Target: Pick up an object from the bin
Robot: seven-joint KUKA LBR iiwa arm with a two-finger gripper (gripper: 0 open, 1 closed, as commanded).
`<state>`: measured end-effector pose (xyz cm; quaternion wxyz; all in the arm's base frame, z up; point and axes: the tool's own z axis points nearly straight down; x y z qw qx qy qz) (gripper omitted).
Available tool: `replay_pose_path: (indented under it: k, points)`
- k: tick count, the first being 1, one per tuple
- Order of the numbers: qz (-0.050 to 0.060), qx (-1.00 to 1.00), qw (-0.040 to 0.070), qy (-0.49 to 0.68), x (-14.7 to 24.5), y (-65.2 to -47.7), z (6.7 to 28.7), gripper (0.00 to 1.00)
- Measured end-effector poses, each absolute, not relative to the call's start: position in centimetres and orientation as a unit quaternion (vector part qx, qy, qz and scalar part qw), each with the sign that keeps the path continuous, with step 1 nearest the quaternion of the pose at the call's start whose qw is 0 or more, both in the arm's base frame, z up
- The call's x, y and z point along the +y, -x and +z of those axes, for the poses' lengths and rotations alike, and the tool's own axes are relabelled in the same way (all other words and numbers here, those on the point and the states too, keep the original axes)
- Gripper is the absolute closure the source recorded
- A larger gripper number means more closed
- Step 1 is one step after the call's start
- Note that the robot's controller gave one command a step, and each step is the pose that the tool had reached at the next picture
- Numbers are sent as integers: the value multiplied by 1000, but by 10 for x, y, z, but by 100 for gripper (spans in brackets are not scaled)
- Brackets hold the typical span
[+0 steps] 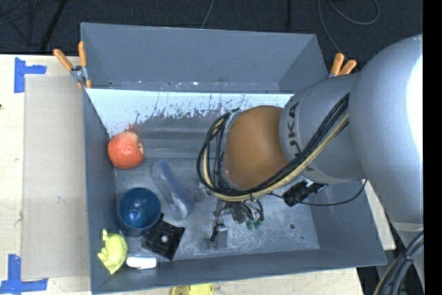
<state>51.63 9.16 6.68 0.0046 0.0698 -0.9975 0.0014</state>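
Apparently gripper (219,233) low over bare bin (293,228) floor; nothing visibly held, opening cannot be told. Black square block (164,238) near it, view-left: likely light, stiff; grip across flat sides. Clear plastic piece (171,188) beyond: probably slippery.

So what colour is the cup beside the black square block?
Dark blue cup, camera view.

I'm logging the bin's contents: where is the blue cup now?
In the camera view the blue cup sits at the lower left of the bin, below the red apple, above the yellow toy, beside a black block.
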Motion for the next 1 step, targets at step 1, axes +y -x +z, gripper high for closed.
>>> replay_pose_path:
  k: [1]
  points:
    - [0, -994, -1, -108, 146, -516, 70, 0]
